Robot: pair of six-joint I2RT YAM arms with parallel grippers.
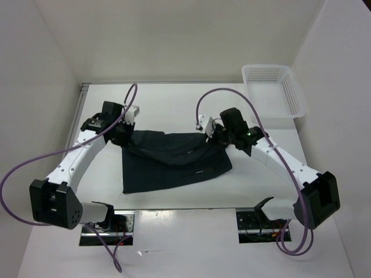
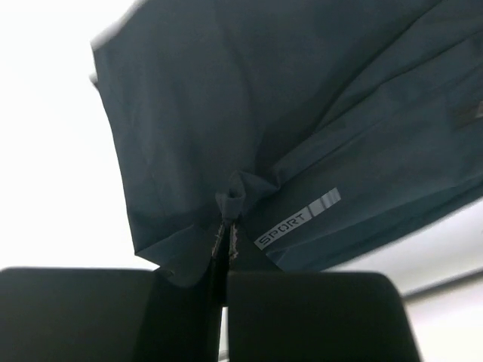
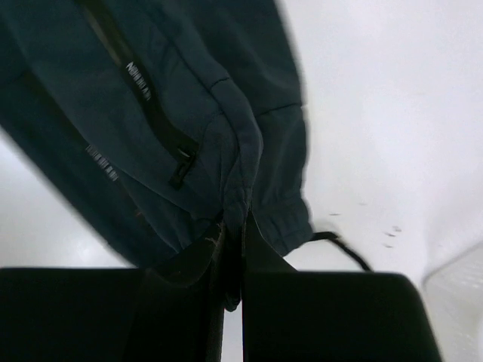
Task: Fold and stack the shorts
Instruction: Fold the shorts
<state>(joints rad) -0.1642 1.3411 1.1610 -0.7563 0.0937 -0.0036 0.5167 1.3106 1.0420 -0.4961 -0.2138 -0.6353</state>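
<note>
Both claws are on the soft black-to-charcoal fabric shorts (image 1: 174, 162). My left claw (image 2: 226, 230) is pinching a bunched fold just beside the small light "SPORT" tag (image 2: 294, 220), and my right claw (image 3: 232, 241) is clamped on a gathered edge. The far edge is strung between them, while the near part lies on the white desk (image 1: 191, 104). A white plastic lattice basket (image 1: 272, 87) sits at the far right.

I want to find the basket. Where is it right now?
In the top view, the white basket sits at the far right corner of the table, beyond the right end effector, apart from the shorts.
</note>
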